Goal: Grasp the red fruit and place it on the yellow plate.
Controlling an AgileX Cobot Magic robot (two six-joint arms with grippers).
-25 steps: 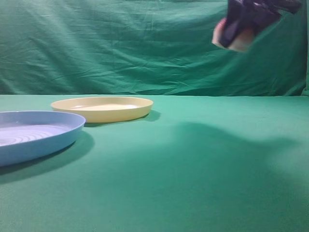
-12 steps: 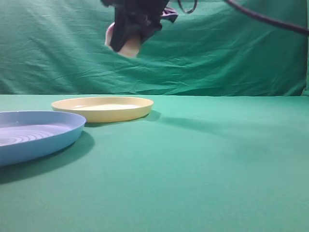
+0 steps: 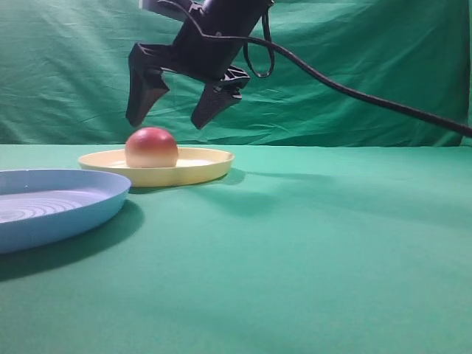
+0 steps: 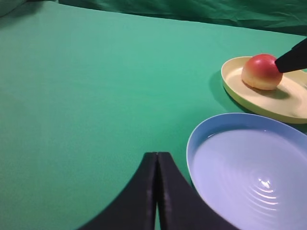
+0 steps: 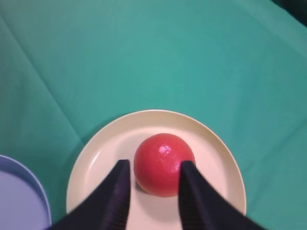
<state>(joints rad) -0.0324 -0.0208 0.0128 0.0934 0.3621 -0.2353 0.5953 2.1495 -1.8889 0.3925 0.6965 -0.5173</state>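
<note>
Now the right fingers (image 3: pixel 175 109) are hanging spread wide and empty just above the fruit (image 3: pixel 151 148), which is sitting below and between them on the yellow plate (image 3: pixel 199 168), while the left fingers (image 4: pixel 157 191) are pressing together on nothing.

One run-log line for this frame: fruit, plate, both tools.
fruit: on yellow plate, released | right tool: open, above fruit | left tool: shut, idle near blue plate
</note>
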